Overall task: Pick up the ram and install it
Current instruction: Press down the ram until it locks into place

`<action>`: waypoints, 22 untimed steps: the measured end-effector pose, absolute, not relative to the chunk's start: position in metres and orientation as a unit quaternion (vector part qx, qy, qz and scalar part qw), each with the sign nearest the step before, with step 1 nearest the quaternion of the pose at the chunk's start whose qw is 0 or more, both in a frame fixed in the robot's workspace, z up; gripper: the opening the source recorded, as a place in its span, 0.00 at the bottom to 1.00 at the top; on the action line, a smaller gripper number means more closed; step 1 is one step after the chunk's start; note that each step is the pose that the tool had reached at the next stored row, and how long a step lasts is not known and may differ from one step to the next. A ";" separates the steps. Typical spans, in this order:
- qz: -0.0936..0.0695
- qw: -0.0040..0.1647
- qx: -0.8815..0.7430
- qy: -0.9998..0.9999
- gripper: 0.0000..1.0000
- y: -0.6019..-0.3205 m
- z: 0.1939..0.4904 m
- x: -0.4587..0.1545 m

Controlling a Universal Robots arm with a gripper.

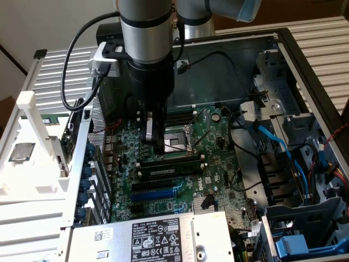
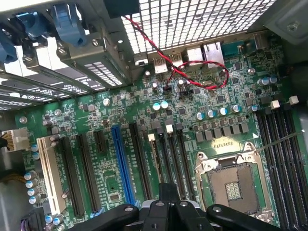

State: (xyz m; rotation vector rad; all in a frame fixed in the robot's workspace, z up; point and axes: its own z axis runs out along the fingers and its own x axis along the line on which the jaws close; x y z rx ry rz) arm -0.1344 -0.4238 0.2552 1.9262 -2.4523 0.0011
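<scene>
A narrow green board that looks like the ram point(image 1: 53, 119) lies on the white rack point(image 1: 32, 180) outside the case, at the exterior view's left. My gripper point(image 1: 155, 146) hangs inside the open computer case, low over the motherboard beside the CPU socket point(image 1: 177, 143) and just behind the long black memory slots point(image 1: 169, 166). Its fingers are shut and I see nothing green between them. In the wrist view the gripper point(image 2: 168, 192) stands shut above the black memory slots point(image 2: 168, 159), one of which holds a green memory stick.
A blue expansion slot point(image 1: 155, 192) runs in front of the memory slots. The power supply point(image 1: 152, 237) sits nearest the camera, drive cages with blue cables point(image 1: 283, 153) at the exterior view's right. A red-black wire point(image 2: 192, 72) loops over the board. A processor chip point(image 1: 22, 152) rests on the rack.
</scene>
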 end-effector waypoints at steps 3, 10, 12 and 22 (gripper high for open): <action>0.001 0.011 0.614 -0.789 0.10 -0.422 0.255 -0.132; 0.000 0.011 0.600 -0.800 0.10 -0.420 0.254 -0.126; 0.001 0.012 0.593 -0.805 0.10 -0.420 0.254 -0.126; 0.004 0.015 0.546 -0.838 0.10 -0.420 0.254 -0.125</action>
